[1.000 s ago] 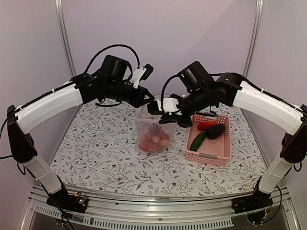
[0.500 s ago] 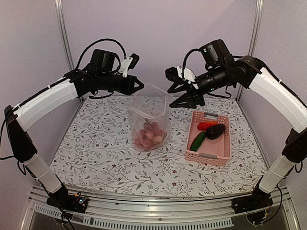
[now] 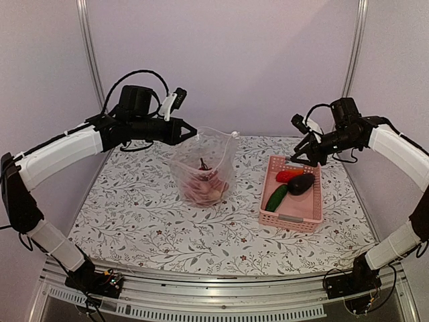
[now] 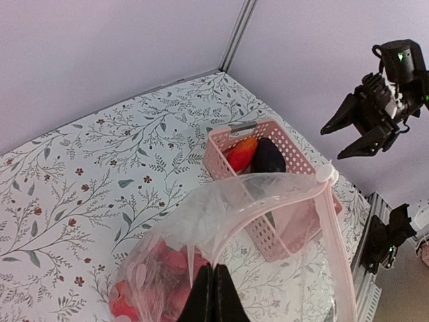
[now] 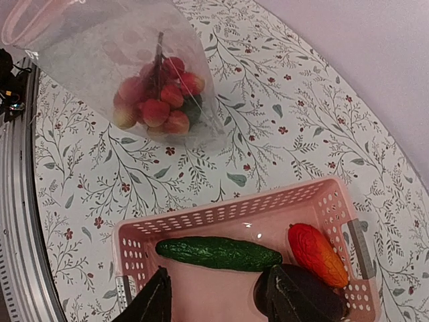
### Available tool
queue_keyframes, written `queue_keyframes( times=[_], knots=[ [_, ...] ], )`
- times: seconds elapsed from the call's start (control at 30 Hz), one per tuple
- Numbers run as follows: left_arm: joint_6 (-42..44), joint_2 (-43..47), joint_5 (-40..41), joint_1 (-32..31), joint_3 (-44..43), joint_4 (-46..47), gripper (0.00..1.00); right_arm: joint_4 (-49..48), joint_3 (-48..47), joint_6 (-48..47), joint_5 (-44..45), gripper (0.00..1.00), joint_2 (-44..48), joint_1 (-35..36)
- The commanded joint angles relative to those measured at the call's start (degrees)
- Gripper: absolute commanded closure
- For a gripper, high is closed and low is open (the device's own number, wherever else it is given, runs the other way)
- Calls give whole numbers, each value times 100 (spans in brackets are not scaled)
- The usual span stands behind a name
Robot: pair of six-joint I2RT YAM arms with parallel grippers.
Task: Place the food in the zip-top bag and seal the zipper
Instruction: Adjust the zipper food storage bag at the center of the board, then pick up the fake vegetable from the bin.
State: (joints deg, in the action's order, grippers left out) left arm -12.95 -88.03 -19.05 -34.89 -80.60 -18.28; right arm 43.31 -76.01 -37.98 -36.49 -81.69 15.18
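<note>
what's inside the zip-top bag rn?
Through the clear zip-top bag: a cluster of red-yellow fruits on a dark stem, with something dark green beside it, mostly covered. Whether anything lies beneath the cluster can't be seen.

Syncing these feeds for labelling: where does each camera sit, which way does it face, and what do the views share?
Top external: above and behind the bases, looking down across the table; both arms show, left gripper pinching the zip-top bag, right gripper open above the pink basket.
Left wrist: looks past its shut fingers, over the bag, toward basket and right gripper.
Right wrist: looks down between its open fingers into the basket.
Shared: bag and basket, all three.
</note>
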Motion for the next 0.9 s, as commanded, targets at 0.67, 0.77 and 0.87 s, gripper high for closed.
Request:
queue_keyframes(
  times=[0.67,0.77,0.87],
  knots=[
    [-199,275,-238,104,404,580,100,-352,924,-2369,3579,21,-875,413],
    [-208,269,-283,101,396,570,100,-650,1118,-2644,4114,21,-891,635],
    [-169,262,-208,98,413,557,100,-822,1176,-2776,4401,21,-1031,779]
  ],
)
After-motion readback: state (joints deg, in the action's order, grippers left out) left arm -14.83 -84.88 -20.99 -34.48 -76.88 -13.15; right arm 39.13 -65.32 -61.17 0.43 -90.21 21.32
